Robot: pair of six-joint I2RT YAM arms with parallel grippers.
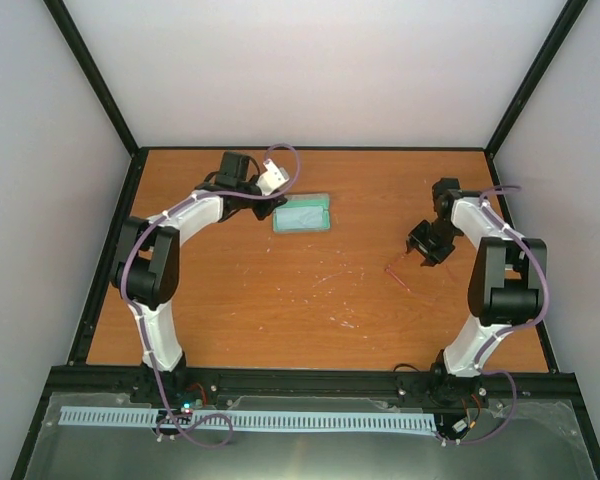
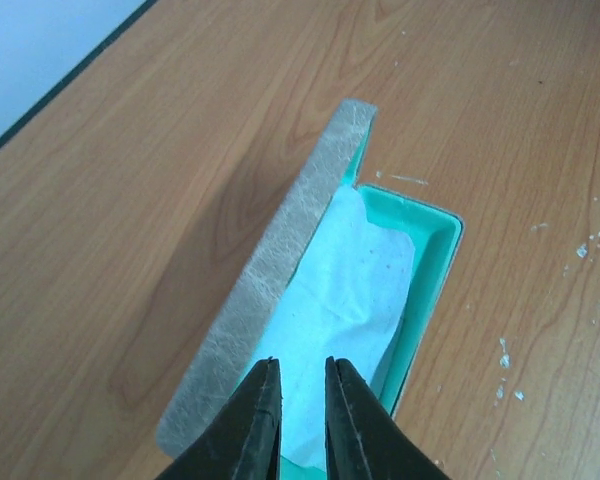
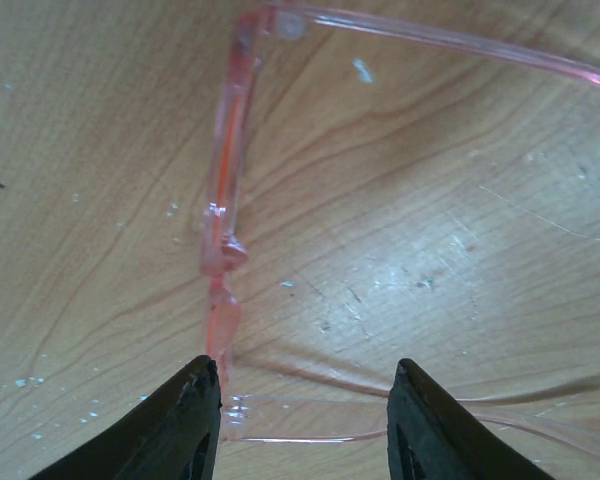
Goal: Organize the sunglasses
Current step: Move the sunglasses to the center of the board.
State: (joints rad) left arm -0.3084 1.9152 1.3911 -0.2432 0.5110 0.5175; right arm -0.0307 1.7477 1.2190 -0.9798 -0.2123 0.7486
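- Grey rectangular case with teal lining [image 1: 302, 214]: open on the brown wooden desk [image 1: 280, 310], with a pale blue cloth [image 2: 350, 300] inside.
- Red-pink translucent sunglasses [image 3: 225, 200]: on the desk, well to the right of the case.
- Left gripper [image 2: 300, 362]: over the case's end, fingers nearly together, holding nothing.
- Right gripper [image 3: 305, 372]: over the sunglasses, fingers apart, one slim arm running across from finger to finger.

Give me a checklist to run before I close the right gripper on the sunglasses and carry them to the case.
1. Right gripper open: ok, but one slim arm runs across from finger to finger.
2. Sunglasses free on the table: ok, nothing rests on them.
3. Sunglasses folded: not ok, both arms are spread.
4. Case open: ok, the lid is raised.
5. Room in the case: ok, only a thin cloth lies flat in the tray.
6. Left gripper out of the way: not ok, it hangs over the cloth, nearly closed. Whether it grips anything: cannot tell.
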